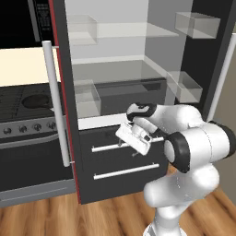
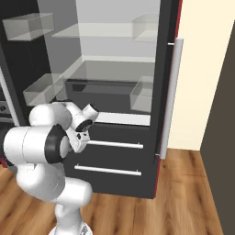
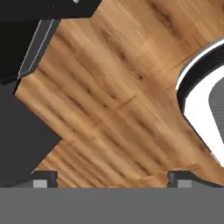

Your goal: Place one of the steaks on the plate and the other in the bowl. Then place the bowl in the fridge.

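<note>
The fridge (image 1: 120, 159) stands wide open in front of me, dark, with glass shelves (image 1: 115, 69) and door bins inside and two drawers with silver bars below. In the right base view the fridge (image 2: 114, 156) shows the same bare shelves. My arm is folded just before the drawers, with the gripper (image 1: 128, 144) pointing down at the floor. In the hand view the gripper (image 3: 113, 178) is open, its fingertips (image 3: 43, 178) wide apart over wooden floor, nothing between them. The fridge's dark base (image 3: 22, 131) lies at that view's left. The steaks, the plate and the bowl are out of view.
The left fridge door (image 1: 62, 92) with its long silver handle (image 1: 55, 101) swings out beside a black stove (image 1: 27, 133) that carries a dark pan (image 1: 36, 101). The right door (image 2: 167, 92) stands against a cream wall. Wooden floor (image 2: 183, 197) lies in front.
</note>
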Motion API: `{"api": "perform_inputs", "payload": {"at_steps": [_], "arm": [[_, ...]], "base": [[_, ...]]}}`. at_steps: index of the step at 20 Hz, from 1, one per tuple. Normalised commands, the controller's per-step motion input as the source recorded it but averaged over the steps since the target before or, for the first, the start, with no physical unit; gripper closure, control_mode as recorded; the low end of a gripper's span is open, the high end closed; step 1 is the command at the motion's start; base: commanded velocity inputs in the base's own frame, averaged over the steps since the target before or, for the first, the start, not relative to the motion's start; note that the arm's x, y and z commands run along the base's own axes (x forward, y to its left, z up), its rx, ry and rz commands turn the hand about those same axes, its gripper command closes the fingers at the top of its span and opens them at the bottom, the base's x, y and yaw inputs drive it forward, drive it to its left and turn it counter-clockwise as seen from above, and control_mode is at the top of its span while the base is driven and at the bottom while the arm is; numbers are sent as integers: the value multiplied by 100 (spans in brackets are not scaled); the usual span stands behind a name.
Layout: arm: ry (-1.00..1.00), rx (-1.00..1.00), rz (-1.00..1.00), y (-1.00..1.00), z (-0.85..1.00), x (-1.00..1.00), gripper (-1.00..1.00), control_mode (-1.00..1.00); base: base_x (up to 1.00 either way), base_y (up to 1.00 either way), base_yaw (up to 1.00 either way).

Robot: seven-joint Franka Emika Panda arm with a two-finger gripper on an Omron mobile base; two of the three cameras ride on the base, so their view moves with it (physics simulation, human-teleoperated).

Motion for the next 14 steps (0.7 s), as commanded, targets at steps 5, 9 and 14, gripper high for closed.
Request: {"api": "perform_inputs", "payload": {"at_steps": [5, 9, 14], "arm": [[-21, -47, 26, -84, 53, -26, -100, -100], [-18, -48, 25, -68, 43, -34, -100, -100], [-7, -50, 20, -22, 39, -37, -100, -100]], "base": [[0, 0, 0], [0, 0, 0], [0, 0, 0]]}}
